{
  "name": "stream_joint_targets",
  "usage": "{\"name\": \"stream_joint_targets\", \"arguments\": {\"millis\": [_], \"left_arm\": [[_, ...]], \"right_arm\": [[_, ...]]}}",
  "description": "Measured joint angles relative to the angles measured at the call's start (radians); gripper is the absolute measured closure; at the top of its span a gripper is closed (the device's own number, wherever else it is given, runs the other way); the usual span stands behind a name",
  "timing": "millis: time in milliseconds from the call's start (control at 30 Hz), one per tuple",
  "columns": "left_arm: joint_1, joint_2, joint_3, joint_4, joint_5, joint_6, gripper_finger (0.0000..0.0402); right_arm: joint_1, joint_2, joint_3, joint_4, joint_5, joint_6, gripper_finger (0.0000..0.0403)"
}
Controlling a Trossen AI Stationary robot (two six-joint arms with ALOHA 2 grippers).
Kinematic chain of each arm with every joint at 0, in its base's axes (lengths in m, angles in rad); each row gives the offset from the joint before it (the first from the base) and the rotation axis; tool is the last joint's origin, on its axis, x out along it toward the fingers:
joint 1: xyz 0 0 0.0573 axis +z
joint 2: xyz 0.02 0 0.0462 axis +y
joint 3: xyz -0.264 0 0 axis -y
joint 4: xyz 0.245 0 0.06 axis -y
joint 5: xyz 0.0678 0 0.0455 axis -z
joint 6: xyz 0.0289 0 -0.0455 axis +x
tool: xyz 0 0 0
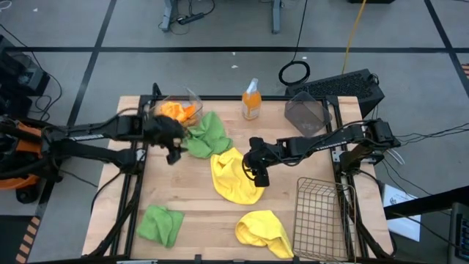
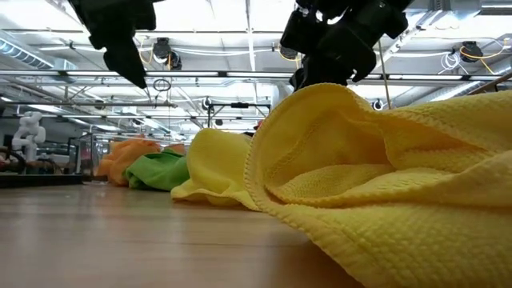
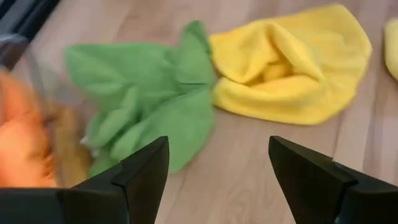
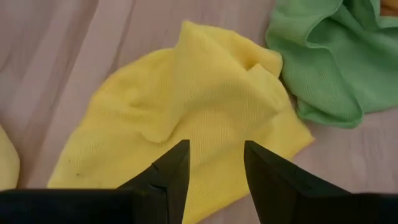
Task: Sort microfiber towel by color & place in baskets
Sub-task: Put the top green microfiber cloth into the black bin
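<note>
Orange towels (image 1: 178, 111) binned in clear basket (image 1: 192, 97); green and yellow remain on bench (image 1: 198, 213). Left claw (image 1: 174, 155) open, empty; right claw (image 1: 262, 178) parted above yellow towel (image 1: 233, 176).

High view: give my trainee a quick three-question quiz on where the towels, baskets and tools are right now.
1. True or false: the clear basket holds orange towels.
2. Which towel lies under the right tool? A green B yellow C orange
3. How many green towels lie on the table?

Key:
1. True.
2. B: the open right tool hangs over the middle yellow towel.
3. Two: one beside the clear basket near the open, empty left tool, one at the front left.
</note>
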Motion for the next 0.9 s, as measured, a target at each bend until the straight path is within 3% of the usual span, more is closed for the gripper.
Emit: {"name": "stream_joint_targets", "arguments": {"millis": [167,333,533,733,900], "left_arm": [[-0.155,0.039,-0.079,0.126,-0.171,0.001,0.0120],[-0.204,0.133,-0.133,0.199,-0.311,0.047,0.0120],[-0.198,0.306,-0.145,0.278,-0.373,0.139,0.0120],[-0.143,0.453,-0.145,0.344,-0.475,0.234,0.0120],[-0.047,0.535,-0.145,0.345,-0.465,0.244,0.0120]], "right_arm": [[0.031,0.000,0.000,0.039,0.000,0.029,0.0259],[0.077,0.000,0.000,0.081,0.001,0.039,0.0259],[0.128,0.000,0.000,0.112,0.008,0.039,0.0259],[0.157,0.000,0.000,0.112,0.080,0.069,0.0259],[0.170,0.000,0.000,0.112,0.081,0.072,0.0259]]}}
